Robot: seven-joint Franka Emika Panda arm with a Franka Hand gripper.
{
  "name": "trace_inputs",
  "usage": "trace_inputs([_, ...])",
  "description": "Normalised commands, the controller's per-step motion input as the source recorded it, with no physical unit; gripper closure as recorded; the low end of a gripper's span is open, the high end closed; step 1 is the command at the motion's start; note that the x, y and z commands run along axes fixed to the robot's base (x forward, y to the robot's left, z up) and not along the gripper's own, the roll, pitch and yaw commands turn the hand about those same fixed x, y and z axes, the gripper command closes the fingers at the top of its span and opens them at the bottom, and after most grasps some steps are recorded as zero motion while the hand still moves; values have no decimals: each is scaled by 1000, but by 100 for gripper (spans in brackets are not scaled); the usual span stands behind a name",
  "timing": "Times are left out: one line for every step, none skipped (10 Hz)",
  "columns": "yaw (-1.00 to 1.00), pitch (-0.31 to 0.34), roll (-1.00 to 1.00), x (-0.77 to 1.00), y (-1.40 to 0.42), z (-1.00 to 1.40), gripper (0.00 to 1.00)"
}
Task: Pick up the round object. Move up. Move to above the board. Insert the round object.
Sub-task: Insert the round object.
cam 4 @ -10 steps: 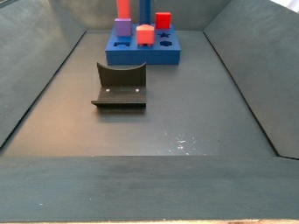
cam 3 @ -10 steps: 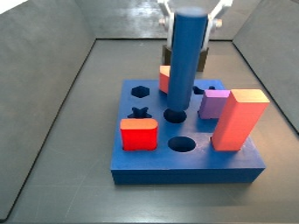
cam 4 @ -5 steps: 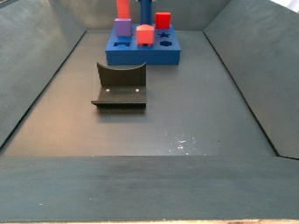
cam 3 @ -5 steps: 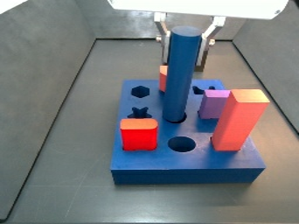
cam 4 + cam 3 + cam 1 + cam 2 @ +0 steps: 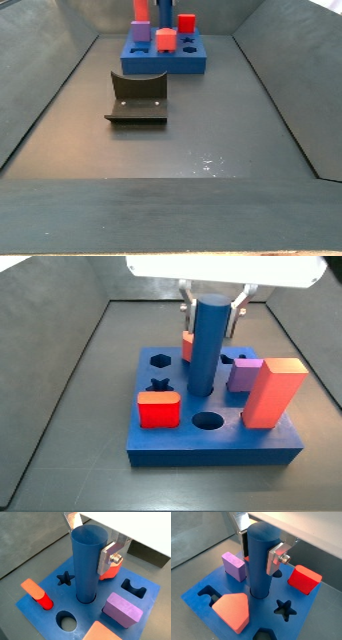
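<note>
fingers clamped on round object, its base in board hole.

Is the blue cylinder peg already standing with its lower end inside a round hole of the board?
Yes: in a wrist view the round object stands upright with its lower end in a round hole of the board, while the gripper flanks its top.

Far end of the floor: the board, blue, holed top. On it stand a tall red block, a purple peg, two shorter red pieces and my blue round object. Nearer: dark fixture. My gripper's tips just show at the top edge.
</note>
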Motion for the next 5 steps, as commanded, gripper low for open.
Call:
trace_inputs([0,0,189,0,-109,-471,100])
trace_inputs([0,-20,110,0,-137,-523,100])
trace_inputs([-9,-27,109,0,-157,-551,100])
trace_inputs([-17,-30,97,0,-149,-509,100])
trace_inputs([-23,-76,56,0,-151,-440,100])
